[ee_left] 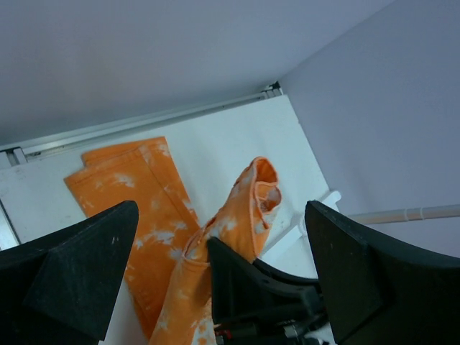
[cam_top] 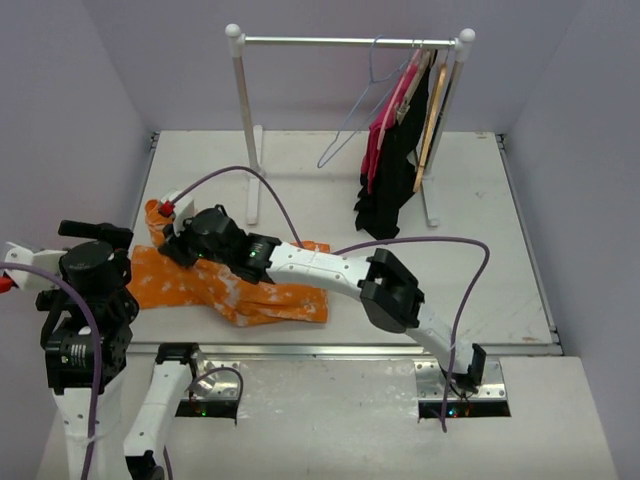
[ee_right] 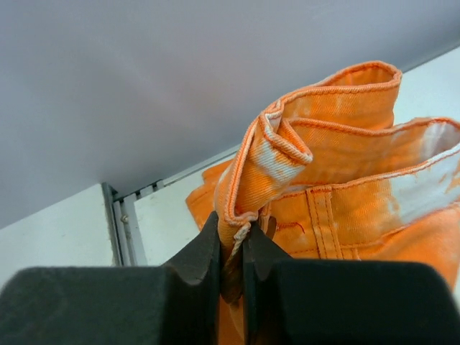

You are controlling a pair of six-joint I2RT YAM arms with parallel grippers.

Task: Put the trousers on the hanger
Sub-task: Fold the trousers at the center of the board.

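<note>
Trousers (ee_right: 338,180) are caught by a waistband edge between the clenched fingers of the right gripper (ee_right: 230,241), which holds that fold raised at the left of the overhead view, near the desk's (cam_top: 480,230) left edge. The legs lie flat toward lower centre. Just beside the raised cloth the left gripper (ee_left: 223,237) hangs spread wide, grasping nothing. At upper right the wire hanger (cam_top: 346,130) hangs on the rail (cam_top: 340,41), with bare desk between it and the trousers.
</note>
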